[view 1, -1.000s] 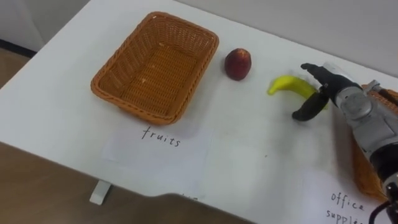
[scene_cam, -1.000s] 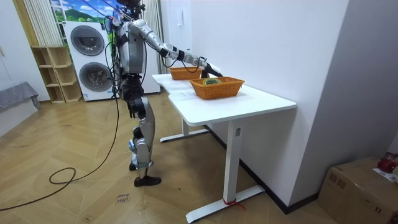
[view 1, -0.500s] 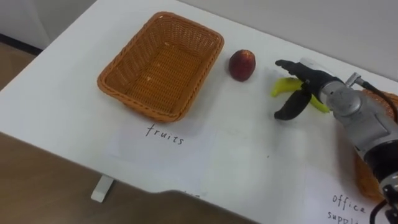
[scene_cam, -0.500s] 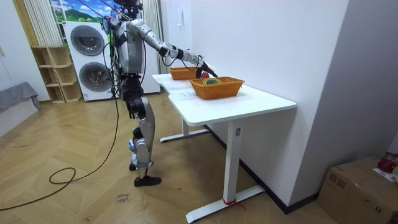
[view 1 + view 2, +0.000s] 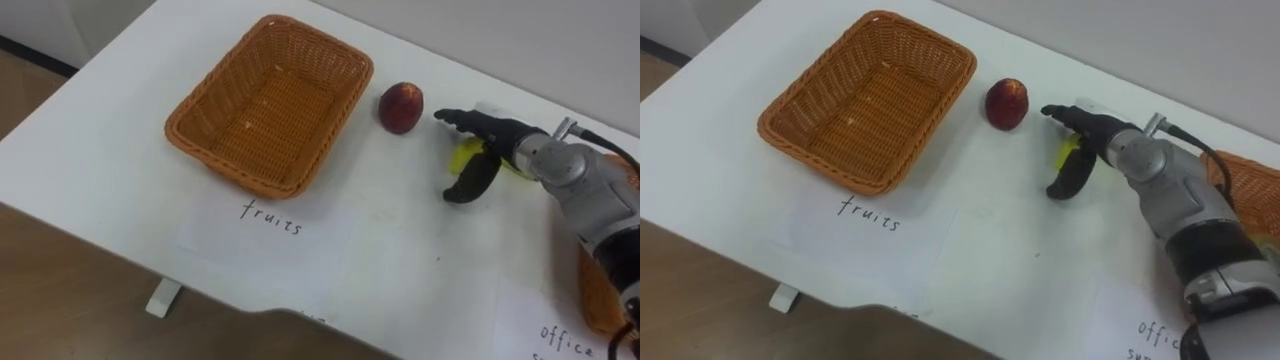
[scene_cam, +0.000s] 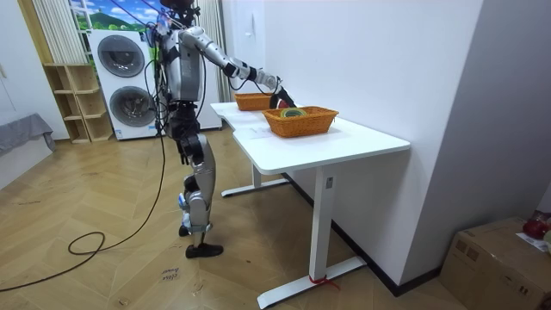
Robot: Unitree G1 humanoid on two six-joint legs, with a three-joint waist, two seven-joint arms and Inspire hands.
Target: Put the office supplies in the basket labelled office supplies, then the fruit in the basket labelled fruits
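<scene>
A: Where is the banana [image 5: 462, 157] lying at this moment?

B: It is lying on the white bench [image 5: 110, 150], right of centre in the frame. It is just right of the red fruit [image 5: 401, 106] and well apart from the empty fruit basket [image 5: 265, 110] at upper left. The robot's right hand [image 5: 495, 135] is covering most of it.

A: Is the hand gripping it?

B: It is not looking that way. The fingers are reaching out straight over the top toward the red fruit and the thumb is hanging down on the near side. So the hand is straddling the banana unclosed. Whether the palm is touching the peel cannot be told.

A: How is it likely going to handle?

B: Probably light, and firm enough to come up in one piece. The skin is smooth, though, and the flesh bruises, so a hard squeeze is asking for trouble. The curve is also leaving it free to roll or swivel.

A: Where should the hand be taking hold, then?

B: Around the thick middle, with fingers over the back and thumb against the near side, rather than at a tapering end.

A: And the other basket [image 5: 1248, 190]?

B: It is sitting at the right edge, behind the forearm. The banana belongs in the one at upper left.
</scene>
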